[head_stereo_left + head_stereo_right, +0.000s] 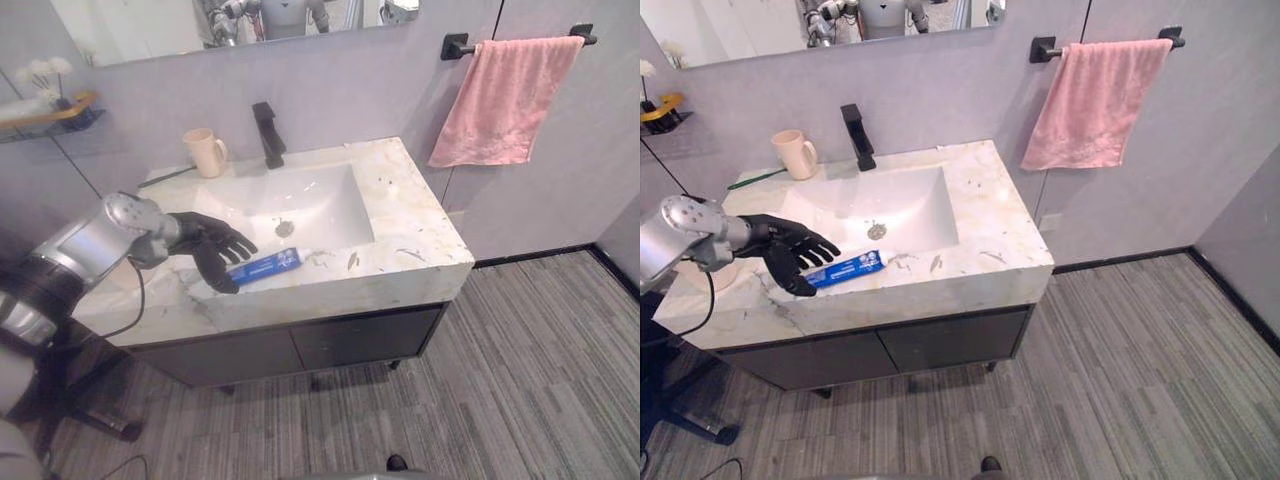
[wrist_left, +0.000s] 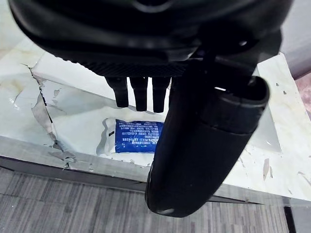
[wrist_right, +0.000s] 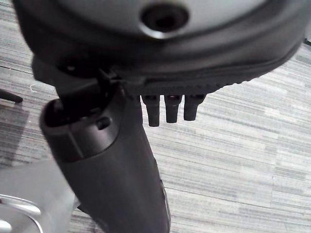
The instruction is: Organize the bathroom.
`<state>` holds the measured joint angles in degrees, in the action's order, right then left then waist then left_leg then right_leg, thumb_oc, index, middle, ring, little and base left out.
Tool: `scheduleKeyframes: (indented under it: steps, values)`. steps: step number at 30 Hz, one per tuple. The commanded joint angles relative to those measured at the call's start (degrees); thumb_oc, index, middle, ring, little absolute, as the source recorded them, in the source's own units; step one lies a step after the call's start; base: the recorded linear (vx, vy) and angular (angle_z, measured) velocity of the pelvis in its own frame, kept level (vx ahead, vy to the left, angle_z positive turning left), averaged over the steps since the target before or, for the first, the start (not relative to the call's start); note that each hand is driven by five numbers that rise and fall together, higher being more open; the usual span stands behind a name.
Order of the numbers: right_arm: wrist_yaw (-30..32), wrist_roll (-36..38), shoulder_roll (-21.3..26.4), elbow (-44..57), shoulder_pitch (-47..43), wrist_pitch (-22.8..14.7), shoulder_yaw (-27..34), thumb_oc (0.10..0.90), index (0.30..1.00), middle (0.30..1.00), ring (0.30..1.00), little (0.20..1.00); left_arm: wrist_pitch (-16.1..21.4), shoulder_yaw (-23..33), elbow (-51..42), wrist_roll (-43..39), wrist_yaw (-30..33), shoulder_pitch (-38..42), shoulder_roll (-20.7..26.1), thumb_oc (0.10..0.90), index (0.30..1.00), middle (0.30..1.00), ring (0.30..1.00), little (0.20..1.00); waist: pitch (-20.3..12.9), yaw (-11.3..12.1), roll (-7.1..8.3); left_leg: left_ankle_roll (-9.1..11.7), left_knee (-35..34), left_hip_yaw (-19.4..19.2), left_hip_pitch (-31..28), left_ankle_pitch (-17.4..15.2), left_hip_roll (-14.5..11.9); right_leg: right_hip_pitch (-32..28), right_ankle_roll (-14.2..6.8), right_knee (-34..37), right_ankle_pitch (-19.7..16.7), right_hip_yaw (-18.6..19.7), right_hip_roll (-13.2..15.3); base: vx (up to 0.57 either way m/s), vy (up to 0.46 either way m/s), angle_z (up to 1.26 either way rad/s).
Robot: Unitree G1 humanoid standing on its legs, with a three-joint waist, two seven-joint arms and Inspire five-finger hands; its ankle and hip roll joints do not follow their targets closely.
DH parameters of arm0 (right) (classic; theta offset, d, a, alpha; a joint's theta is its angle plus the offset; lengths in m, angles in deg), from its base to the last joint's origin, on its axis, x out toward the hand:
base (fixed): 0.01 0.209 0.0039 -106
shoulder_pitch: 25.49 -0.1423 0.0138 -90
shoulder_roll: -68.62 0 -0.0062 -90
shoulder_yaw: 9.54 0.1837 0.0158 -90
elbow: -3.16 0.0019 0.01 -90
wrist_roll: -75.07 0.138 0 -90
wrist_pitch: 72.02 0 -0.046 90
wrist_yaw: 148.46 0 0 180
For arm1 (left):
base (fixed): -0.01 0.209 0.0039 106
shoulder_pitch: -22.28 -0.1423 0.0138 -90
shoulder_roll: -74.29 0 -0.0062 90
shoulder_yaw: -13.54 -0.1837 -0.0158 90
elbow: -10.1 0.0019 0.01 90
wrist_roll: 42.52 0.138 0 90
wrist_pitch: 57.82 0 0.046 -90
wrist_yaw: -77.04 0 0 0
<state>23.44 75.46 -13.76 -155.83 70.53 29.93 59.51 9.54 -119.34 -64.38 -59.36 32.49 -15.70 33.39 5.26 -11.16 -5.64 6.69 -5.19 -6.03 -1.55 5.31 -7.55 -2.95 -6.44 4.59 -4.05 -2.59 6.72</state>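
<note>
Blue toothpaste tube (image 1: 264,266) on the tabletop's (image 1: 420,235) front edge looks light, soft, slick; we'd pinch its long sides. Left hand (image 1: 212,246) fingers spread above it, holding nothing.

Cup (image 1: 207,152), faucet (image 1: 267,134) behind basin (image 1: 300,205)

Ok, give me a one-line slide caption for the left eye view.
Left hand open over the blue toothpaste tube on the marble counter in front of the sink.
</note>
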Motion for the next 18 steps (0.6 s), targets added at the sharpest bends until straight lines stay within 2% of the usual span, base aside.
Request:
scheduleKeyframes:
  steps: [1, 13, 18]
  values:
    - [0.8, -0.6, 5.2, -1.0, 1.1, 0.4, -0.2, 0.8, 0.9, 0.9, 0.9, 0.9, 0.7, 5.7, 2.0, 4.4, -0.8, 6.6, 4.8, 0.8, 0.9, 0.9, 0.9, 0.9, 1.4, 1.2, -1.4, -0.5, 0.2, -3.9, -0.7, 1.0, -3.8, 2.5, -1.9, -2.4, 1.3, -0.7, 1.8, 0.0, 0.0, 0.0]
    - [7.5, -1.9, 6.9, 3.5, 0.8, -3.6, -0.2, 0.8, 0.9, 0.9, 0.9, 0.9, 2.3, 5.2, 1.1, 5.9, -1.1, 5.7, 5.9, 0.8, 0.9, 0.9, 0.9, 0.9, 2.1, 0.7, -2.26, -0.5, 0.2, -4.0, -0.3, 0.9, -3.5, 3.4, -1.9, -2.9, 1.3, -0.3, 2.0, 0.0, 0.0, 0.0]
    - [9.5, -2.7, 7.9, 5.6, 0.9, -5.1, 0.1, 0.8, 0.9, 0.9, 0.9, 0.9, 3.1, 5.7, 1.3, 5.8, 1.9, 4.9, 6.3, 0.8, 0.9, 0.9, 0.9, 0.9, 2.5, 0.4, -2.44, -0.6, 0.2, -4.2, -0.2, 1.0, -3.4, 3.7, -1.9, -3.2, 1.4, 0.0, 2.1, -0.01, 0.005, 0.0]
